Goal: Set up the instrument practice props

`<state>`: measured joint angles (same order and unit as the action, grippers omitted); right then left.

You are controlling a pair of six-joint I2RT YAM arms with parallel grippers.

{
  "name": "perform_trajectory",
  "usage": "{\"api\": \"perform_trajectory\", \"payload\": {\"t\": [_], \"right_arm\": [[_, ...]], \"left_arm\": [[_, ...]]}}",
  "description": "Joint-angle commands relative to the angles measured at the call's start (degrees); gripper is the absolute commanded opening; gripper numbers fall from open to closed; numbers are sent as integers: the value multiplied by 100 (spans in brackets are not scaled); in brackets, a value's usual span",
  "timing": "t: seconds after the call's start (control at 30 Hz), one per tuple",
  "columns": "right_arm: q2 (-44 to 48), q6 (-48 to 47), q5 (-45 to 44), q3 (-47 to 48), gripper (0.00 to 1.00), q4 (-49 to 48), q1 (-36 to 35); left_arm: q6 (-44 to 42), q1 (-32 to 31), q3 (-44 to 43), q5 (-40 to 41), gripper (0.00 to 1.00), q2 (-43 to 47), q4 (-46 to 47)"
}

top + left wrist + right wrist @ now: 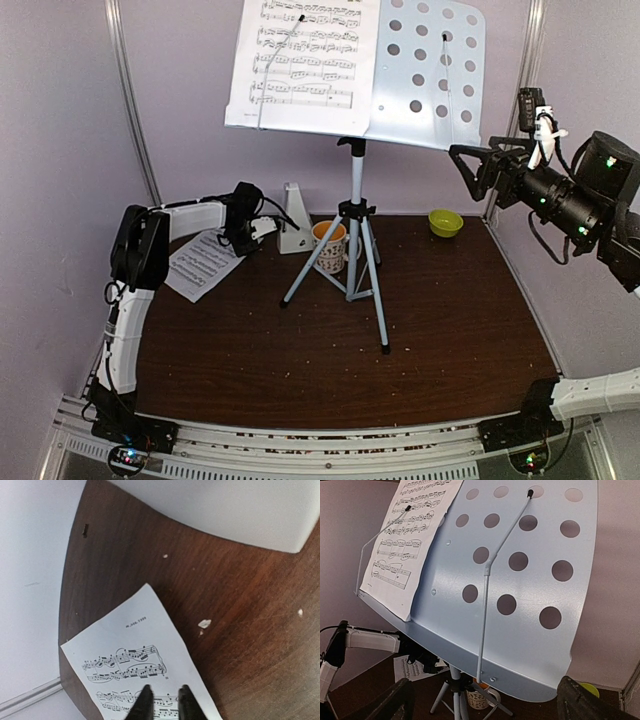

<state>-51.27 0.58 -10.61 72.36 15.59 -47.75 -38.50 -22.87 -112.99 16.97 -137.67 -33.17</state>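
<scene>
The pale perforated music stand rises on its grey tripod at the table's middle back. One sheet-music page rests on its left half under a wire arm. The second page lies flat at the table's left edge. My left gripper hovers over that page, its jaws narrowed to a small gap with flat paper showing between the tips. The white metronome stands just right of it. My right gripper is raised beside the stand's right edge, wide open and empty, facing the desk.
A patterned mug with an orange inside sits among the tripod legs. A small green bowl is at the back right. A wire page holder crosses the bare right half of the desk. Pale crumbs dot the wooden table.
</scene>
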Motion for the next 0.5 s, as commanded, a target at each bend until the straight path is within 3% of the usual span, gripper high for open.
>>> {"api": "perform_trajectory", "payload": {"t": [0.0,0.1,0.2,0.37,0.43,0.47], "right_arm": [[38,29,-107,62,100,1,28],[38,41,-85,60,100,-4,30],[38,64,-38,40,100,-3,31],[56,95,19,-40,100,-39,36],[71,98,25,-49,100,-39,44],[91,100,38,-47,100,-39,45]], "left_arm": [[59,25,-263,-17,9,-154,-79],[516,54,-286,-162,0,-45,-261],[1130,222,172,-456,0,575,-6],[2830,1020,417,-1843,0,1200,213],[3685,1462,279,-2321,7,1144,186],[4072,1757,233,-2690,15,1099,222]]}}
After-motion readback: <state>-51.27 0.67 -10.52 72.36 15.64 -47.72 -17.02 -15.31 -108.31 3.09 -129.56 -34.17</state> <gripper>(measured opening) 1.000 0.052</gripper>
